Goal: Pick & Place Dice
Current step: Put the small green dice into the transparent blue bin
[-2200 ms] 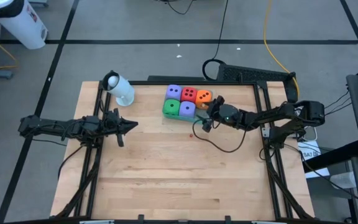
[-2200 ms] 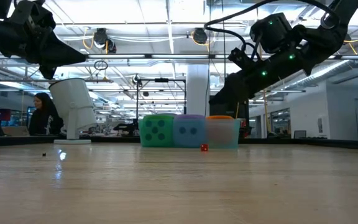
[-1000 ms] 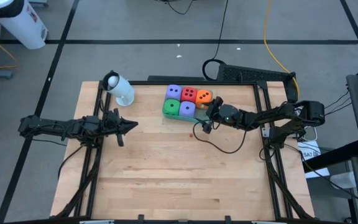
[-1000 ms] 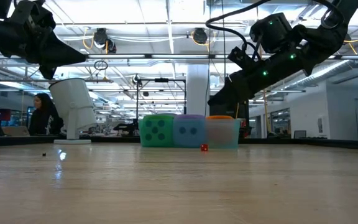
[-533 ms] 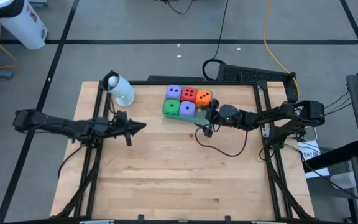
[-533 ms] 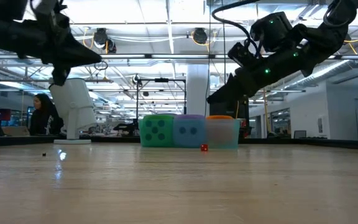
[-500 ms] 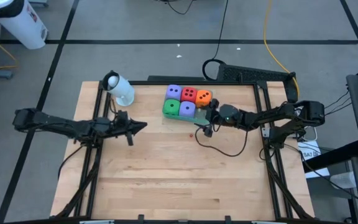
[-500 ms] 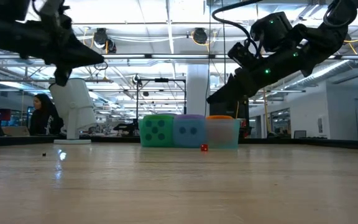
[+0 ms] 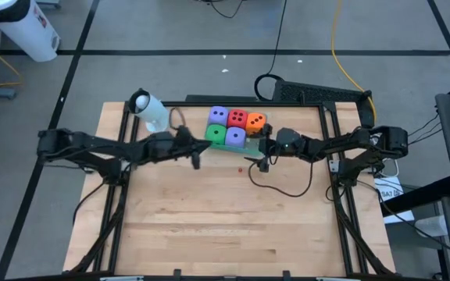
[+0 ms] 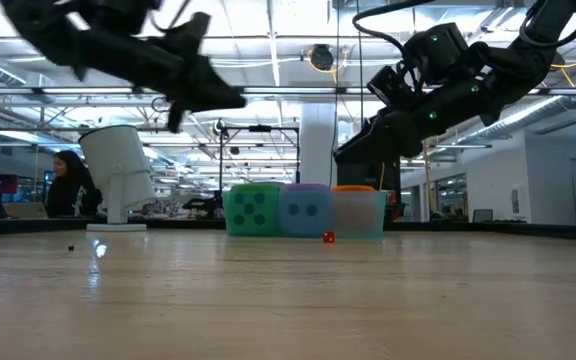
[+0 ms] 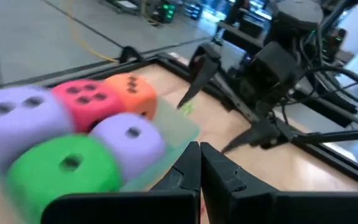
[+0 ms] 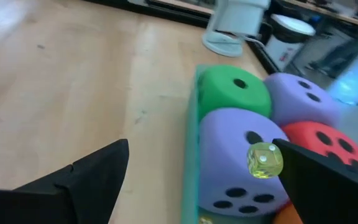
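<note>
High view: dice (image 9: pixel 234 127) clustered in green tray (image 9: pixel 244 146) at far middle of tabletop (image 9: pixel 209 211); green, two purple, red, orange, packed touching. Left gripper (image 9: pixel 196 158) just beside tray's left end, jaws closed, nothing held; likely lining up approach. Right gripper (image 9: pixel 258 152) at tray's right end, jaws spread wide, empty, angled toward near purple die, probably to grasp. Small yellow die (image 12: pixel 265 160) shows between right jaws in wrist view. White lamp (image 9: pixel 151 112) well apart.
</note>
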